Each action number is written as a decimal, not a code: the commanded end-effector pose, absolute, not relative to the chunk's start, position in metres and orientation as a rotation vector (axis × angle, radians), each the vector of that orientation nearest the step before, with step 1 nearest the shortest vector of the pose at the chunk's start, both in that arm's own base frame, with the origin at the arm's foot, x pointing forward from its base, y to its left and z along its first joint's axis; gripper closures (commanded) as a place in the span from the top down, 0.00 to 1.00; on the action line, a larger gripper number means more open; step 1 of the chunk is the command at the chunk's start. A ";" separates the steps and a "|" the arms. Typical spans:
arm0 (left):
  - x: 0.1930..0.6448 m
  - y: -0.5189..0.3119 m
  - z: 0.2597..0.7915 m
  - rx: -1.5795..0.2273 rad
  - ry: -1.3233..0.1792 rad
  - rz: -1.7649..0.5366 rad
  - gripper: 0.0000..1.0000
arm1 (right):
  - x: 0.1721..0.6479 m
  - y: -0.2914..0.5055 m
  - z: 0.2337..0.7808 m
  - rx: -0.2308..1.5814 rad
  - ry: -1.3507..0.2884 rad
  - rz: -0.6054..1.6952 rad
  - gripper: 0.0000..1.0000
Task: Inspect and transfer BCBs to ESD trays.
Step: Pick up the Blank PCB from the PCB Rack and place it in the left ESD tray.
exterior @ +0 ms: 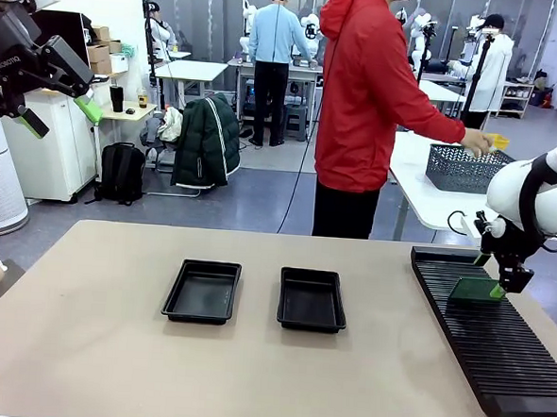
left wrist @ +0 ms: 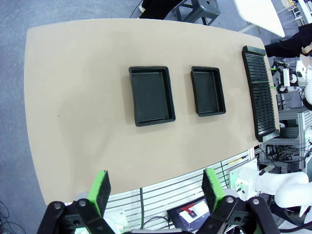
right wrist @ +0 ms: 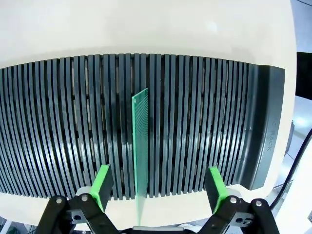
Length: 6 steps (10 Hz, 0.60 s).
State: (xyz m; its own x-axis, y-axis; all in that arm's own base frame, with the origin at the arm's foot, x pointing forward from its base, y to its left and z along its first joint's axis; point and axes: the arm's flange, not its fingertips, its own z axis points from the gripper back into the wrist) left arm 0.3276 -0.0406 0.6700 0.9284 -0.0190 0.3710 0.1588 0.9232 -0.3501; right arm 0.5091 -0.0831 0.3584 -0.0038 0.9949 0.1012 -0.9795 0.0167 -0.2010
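Observation:
Two black ESD trays stand side by side mid-table, both with bare floors: the left tray (exterior: 202,292) (left wrist: 151,96) and the right tray (exterior: 312,299) (left wrist: 208,90). One thin green BCB (exterior: 472,291) (right wrist: 141,146) stands on edge in a slot of the long black ribbed rack (exterior: 497,345) (right wrist: 204,112) (left wrist: 261,92) at the table's right. My right gripper (exterior: 497,279) (right wrist: 159,184) hangs open just above it; the board's upper edge sits between the fingers, nearer the left pad (right wrist: 102,183), touching neither. My left gripper (exterior: 62,118) (left wrist: 157,190) is open and holds nothing, raised high off the table's left side.
A person in a red jacket (exterior: 366,91) stands at the far edge, turned toward a white side table, one hand at a grey mesh basket (exterior: 465,168). The tan tabletop (exterior: 90,348) is bare around the trays and left of them.

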 end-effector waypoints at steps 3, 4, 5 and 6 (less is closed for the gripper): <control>0.328 -0.040 0.669 -0.386 -0.373 -0.092 1.00 | 0.507 -0.082 0.356 -0.101 -0.228 1.539 1.00; 0.328 -0.040 0.669 -0.386 -0.373 -0.092 1.00 | 0.505 -0.083 0.352 -0.121 -0.230 1.526 0.93; 0.328 -0.040 0.669 -0.386 -0.373 -0.092 1.00 | 0.503 -0.082 0.351 -0.111 -0.240 1.540 0.91; 0.328 -0.040 0.669 -0.386 -0.373 -0.092 1.00 | 0.501 -0.080 0.352 -0.110 -0.230 1.557 0.85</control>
State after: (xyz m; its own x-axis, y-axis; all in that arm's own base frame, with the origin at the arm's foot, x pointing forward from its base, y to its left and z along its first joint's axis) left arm 0.3276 -0.0406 0.6700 0.9284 -0.0190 0.3710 0.1588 0.9232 -0.3501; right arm 0.5060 -0.0834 0.3536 0.0045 0.9953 0.0968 -0.9798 0.0237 -0.1986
